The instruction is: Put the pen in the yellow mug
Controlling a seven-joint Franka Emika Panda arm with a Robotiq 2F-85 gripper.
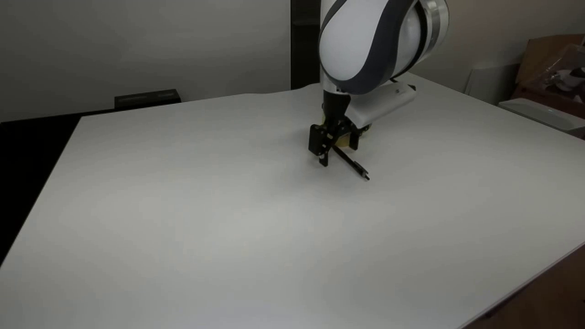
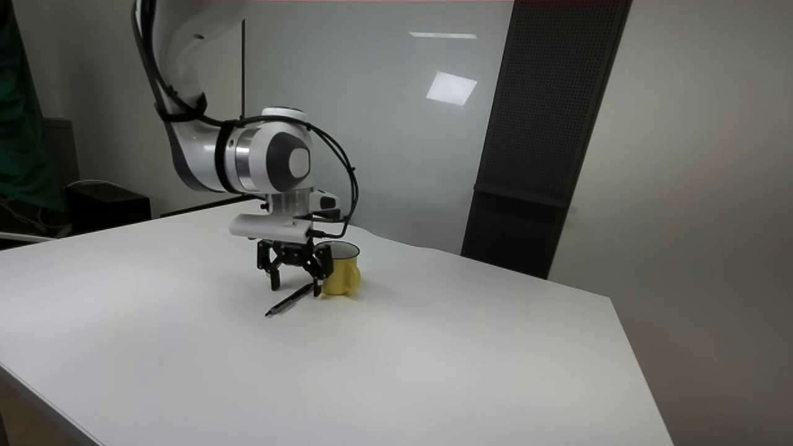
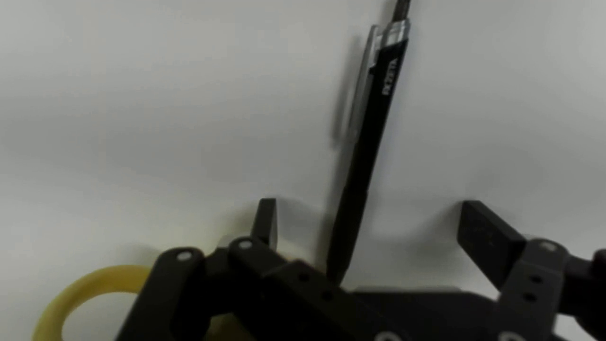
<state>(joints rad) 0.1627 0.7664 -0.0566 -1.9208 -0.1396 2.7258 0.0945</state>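
Observation:
The black pen (image 1: 350, 161) lies flat on the white table, in both exterior views (image 2: 289, 301). In the wrist view the pen (image 3: 371, 128) runs from the top down between the fingers; its lower end is hidden behind the gripper. My gripper (image 3: 369, 206) is open and low over the table, one finger on each side of the pen, nearer the left finger. The gripper shows in both exterior views (image 1: 338, 155) (image 2: 296, 289). The yellow mug (image 2: 339, 277) stands upright right beside one finger. In an exterior view the mug (image 1: 343, 140) is mostly hidden behind the gripper. Its handle shows in the wrist view (image 3: 102, 278).
The white table (image 2: 433, 359) stretches around the gripper. A whiteboard (image 2: 384, 124) and a dark panel (image 2: 551, 118) stand behind it. A dark box (image 1: 147, 99) sits at the far table edge. A cardboard box (image 1: 544, 59) and a pale tray-like thing (image 1: 544, 113) are beyond the table's side.

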